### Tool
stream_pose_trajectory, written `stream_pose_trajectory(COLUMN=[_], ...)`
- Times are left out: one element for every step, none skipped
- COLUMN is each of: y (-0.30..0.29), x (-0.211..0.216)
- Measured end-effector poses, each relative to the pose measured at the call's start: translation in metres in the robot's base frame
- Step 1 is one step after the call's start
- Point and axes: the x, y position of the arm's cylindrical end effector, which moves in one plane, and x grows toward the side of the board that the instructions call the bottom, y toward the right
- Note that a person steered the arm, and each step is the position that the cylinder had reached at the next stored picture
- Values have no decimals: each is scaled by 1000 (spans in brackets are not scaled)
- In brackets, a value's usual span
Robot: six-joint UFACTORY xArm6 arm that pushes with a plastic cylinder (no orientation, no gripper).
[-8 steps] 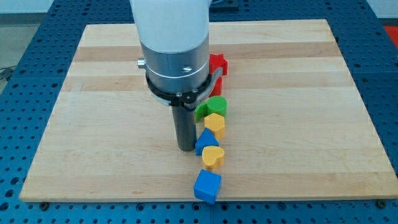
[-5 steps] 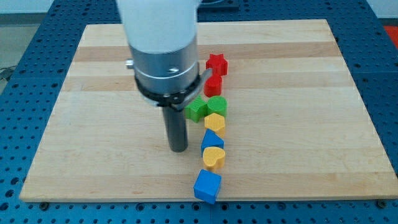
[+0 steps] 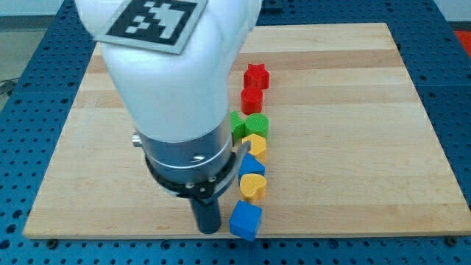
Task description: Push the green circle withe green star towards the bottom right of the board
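Sitting low on the table [image 3: 368,110], our tip [image 3: 207,231] is near the view's bottom edge, just left of the blue cube [image 3: 245,219]. The end effector is a bare rod, nothing to open or close, and it touches no block right now.

Up the column from the cube we see the yellow heart [image 3: 252,185], a blue block [image 3: 252,165], a yellow block [image 3: 255,144], then our targets: the green circle [image 3: 257,124] with the green star [image 3: 237,125] touching its left side, partly hidden by the arm. The red block [image 3: 252,99] and red star [image 3: 256,75] sit above them.

We are well below the green pair. Our judgement: we bring the tip round to the pair's upper left, then drive diagonally down-right, slow and centred so both travel together. Risk: clipping the yellow block, or the star slipping off sideways.
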Motion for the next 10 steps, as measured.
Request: stream_pose_trajectory(y=[12, 12, 5, -1, -4, -4, -13, -42, -64, -66], x=[0, 0, -19, -63, -99, -99, -106, -119, -134, -170])
